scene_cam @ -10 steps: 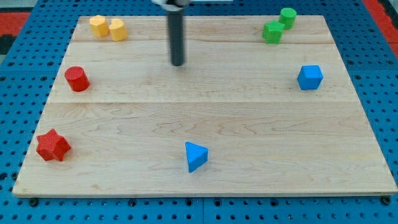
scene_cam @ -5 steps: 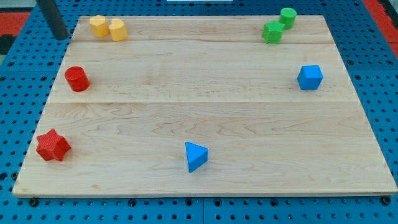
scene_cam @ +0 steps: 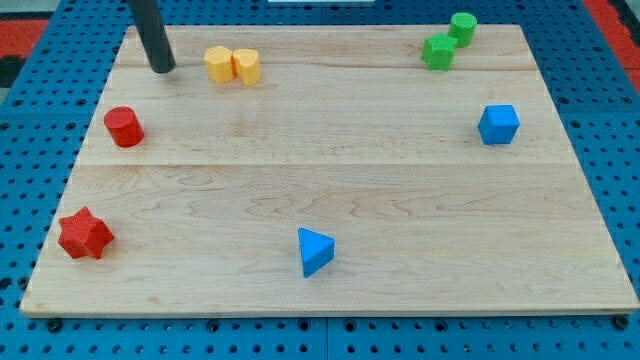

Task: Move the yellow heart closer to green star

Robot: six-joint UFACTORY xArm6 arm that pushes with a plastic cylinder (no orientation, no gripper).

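Two yellow blocks sit side by side and touching near the view's top left. The left one is a six-sided yellow block; the right one looks like the yellow heart. The green star (scene_cam: 437, 51) lies far off at the view's top right, with a green cylinder (scene_cam: 462, 27) just above and right of it. My tip (scene_cam: 163, 69) rests on the board a short way left of the six-sided yellow block, not touching it.
A red cylinder (scene_cam: 124, 127) lies below my tip at the left. A red star (scene_cam: 84, 234) sits at the bottom left. A blue triangular block (scene_cam: 315, 250) is at the bottom middle, and a blue cube (scene_cam: 498, 124) at the right. The wooden board (scene_cam: 330, 180) lies on a blue pegboard.
The two yellow blocks have slid together to the view's right and slightly down. My tip went from the board's middle to beyond its left edge, then came right to behind them.
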